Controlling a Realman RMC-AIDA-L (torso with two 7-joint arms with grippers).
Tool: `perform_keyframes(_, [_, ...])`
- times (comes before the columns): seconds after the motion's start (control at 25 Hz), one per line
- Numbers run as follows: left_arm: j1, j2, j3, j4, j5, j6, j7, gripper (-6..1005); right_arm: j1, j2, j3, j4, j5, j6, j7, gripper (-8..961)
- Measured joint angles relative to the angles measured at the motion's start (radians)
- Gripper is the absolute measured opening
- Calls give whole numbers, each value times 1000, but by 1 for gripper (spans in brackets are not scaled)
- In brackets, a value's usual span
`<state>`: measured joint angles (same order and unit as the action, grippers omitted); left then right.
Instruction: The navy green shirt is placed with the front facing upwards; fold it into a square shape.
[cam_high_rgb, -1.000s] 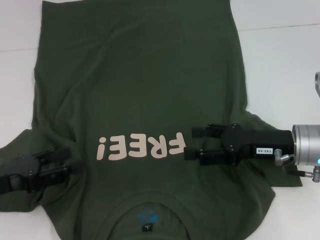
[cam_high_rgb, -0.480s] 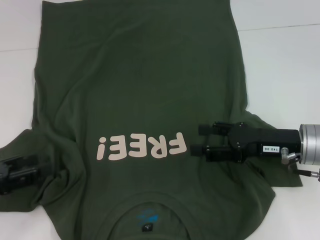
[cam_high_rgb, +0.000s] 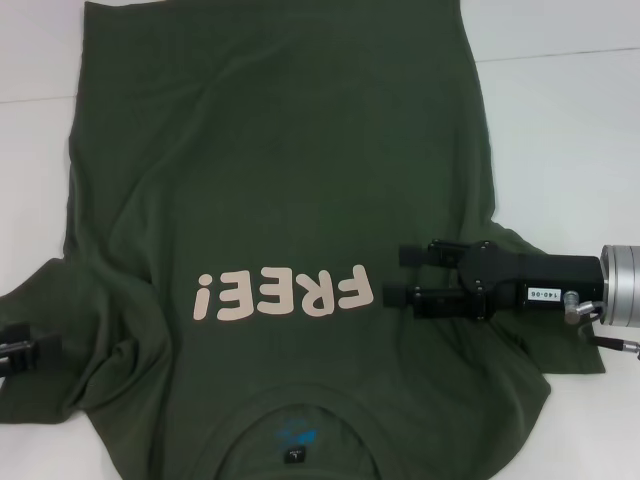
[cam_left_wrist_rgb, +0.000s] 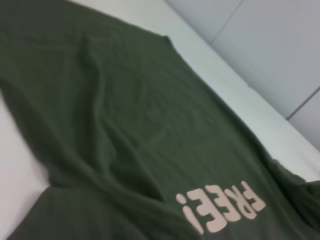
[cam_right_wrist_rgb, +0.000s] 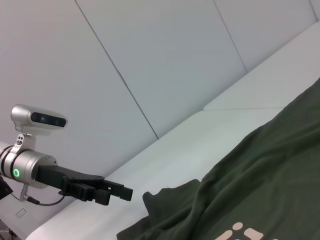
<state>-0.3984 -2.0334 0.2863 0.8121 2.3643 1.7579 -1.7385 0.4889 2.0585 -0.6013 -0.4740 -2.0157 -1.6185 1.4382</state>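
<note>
The navy green shirt (cam_high_rgb: 280, 180) lies front up on the white table, with its collar and blue print (cam_high_rgb: 295, 435) nearest me and the pale "FREE!" letters (cam_high_rgb: 285, 292) across the chest. My right gripper (cam_high_rgb: 410, 275) is open and empty, hovering over the chest just right of the letters. Only the fingertips of my left gripper (cam_high_rgb: 25, 347) show at the left edge, open, beside the rumpled left sleeve (cam_high_rgb: 70, 300). The left gripper (cam_right_wrist_rgb: 117, 192) also shows in the right wrist view, off the cloth. The shirt (cam_left_wrist_rgb: 125, 125) fills much of the left wrist view.
The white table (cam_high_rgb: 560, 120) shows to the right and left of the shirt. Pale wall panels (cam_right_wrist_rgb: 150, 60) stand behind the table. The shirt's right sleeve (cam_high_rgb: 545, 335) lies under my right arm.
My left gripper has drawn back to the left, off the left sleeve, to the picture's edge. My right gripper has shifted slightly right. The shirt has not moved.
</note>
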Motion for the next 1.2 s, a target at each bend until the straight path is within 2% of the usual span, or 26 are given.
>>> perform_keyframes(0.6, [-37,12,5,12,107,-102,-59,792,0,0,6,6,0,2,2,915])
perform_keyframes(1.2, [-51,10,33,0,135,-223,-67,792,-1,2,8,7,0,5,15,915])
